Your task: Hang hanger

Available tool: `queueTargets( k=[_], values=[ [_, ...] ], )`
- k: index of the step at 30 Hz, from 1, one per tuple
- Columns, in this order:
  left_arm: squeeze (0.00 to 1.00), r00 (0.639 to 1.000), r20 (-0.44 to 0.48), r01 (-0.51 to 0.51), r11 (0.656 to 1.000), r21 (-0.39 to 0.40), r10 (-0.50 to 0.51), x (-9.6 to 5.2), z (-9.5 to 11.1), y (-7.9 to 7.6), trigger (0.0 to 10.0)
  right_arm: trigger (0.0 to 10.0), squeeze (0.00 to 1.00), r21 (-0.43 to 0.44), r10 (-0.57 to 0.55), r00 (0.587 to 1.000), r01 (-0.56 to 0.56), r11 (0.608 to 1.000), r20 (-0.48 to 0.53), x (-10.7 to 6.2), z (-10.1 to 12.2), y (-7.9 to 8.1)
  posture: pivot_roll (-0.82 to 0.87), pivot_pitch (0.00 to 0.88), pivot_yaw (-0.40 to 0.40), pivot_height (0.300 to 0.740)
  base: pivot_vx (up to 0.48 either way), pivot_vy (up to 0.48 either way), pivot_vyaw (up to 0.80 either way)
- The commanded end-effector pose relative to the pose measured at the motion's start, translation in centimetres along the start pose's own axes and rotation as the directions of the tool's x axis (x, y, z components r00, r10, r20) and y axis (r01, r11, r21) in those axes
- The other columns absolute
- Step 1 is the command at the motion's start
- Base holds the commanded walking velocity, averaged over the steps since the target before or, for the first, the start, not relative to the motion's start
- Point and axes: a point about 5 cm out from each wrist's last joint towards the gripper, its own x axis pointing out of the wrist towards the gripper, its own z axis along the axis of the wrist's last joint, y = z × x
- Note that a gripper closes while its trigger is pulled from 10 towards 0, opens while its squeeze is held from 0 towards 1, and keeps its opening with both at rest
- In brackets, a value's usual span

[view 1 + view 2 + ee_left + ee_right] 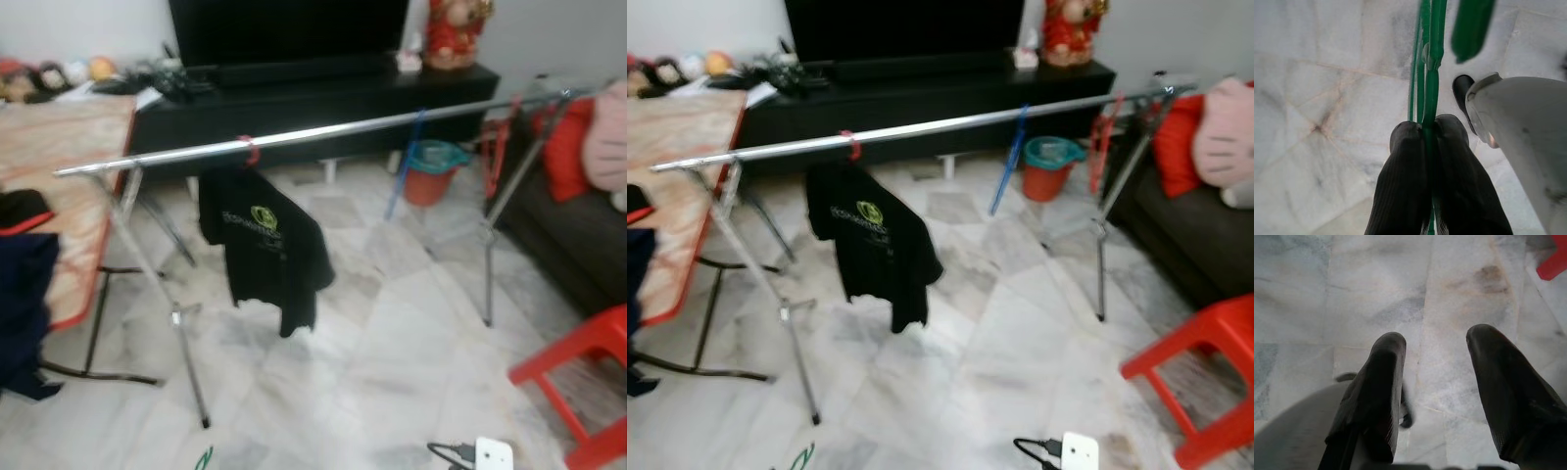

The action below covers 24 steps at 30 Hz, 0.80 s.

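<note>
Nearest to us, our left end effector (1425, 128) has its two black fingers (1400, 181) pressed together on a thin green hanger (1431, 68), which runs straight out past the fingertips over the pale marble floor (1312, 98). A tip of the same green hanger shows at the lower edge of the left eye view, low and well short of the rail. Our right end effector (1435, 342) hangs pointing at the floor with its fingers spread wide and nothing between them. A white charger block (493, 454) with a black cable lies on the floor close to us.

Across the room an orange bucket (431, 171) stands beside the black TV cabinet (323, 103); we cannot tell what is in it.

A long silver clothes rail (392, 122) on splayed legs spans the space ahead. One black T-shirt (265, 250) with a yellow-green logo hangs from it on a red hanger (249, 150) toward the left end. A red hanger (1104, 137) and a blue one (404, 166) hang near the right end. A red plastic stool (578, 382) stands at the right, and a folding table (69, 176) with an orange patterned cover at the left.
</note>
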Motion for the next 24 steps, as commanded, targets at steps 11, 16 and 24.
queueTargets(
  k=[11, 16, 24],
  values=[
    [0.0, 1.0, -0.025, 0.017, 1.0, 0.012, -0.017, -0.1, -0.8, -0.4, 10.0, 10.0, 0.0, 0.0, 0.012, 0.999, -0.012, 1.0, 0.047, 0.3, 1.5, 1.0, -0.21, 0.0, 0.051, 0.74, 0.0, -0.31, 0.0],
    [0.0, 1.0, -0.021, 0.017, 1.0, 0.012, -0.016, -0.1, -0.8, -0.4, 10.0, 10.0, 0.0, 0.001, 0.011, 0.998, -0.011, 1.0, 0.061, 0.3, 1.7, 1.0, -0.21, 0.0, 0.051, 0.74, 0.0, -0.235, 0.0],
    [0.0, 1.0, 0.007, 0.016, 1.0, 0.022, -0.016, -0.1, -0.5, -0.4, 10.0, 10.0, 0.0, 0.004, 0.007, 0.997, -0.007, 1.0, 0.079, 0.3, 2.0, 0.8, -0.21, 0.0, 0.051, 0.74, 0.0, 0.0, 0.0]
  ],
)
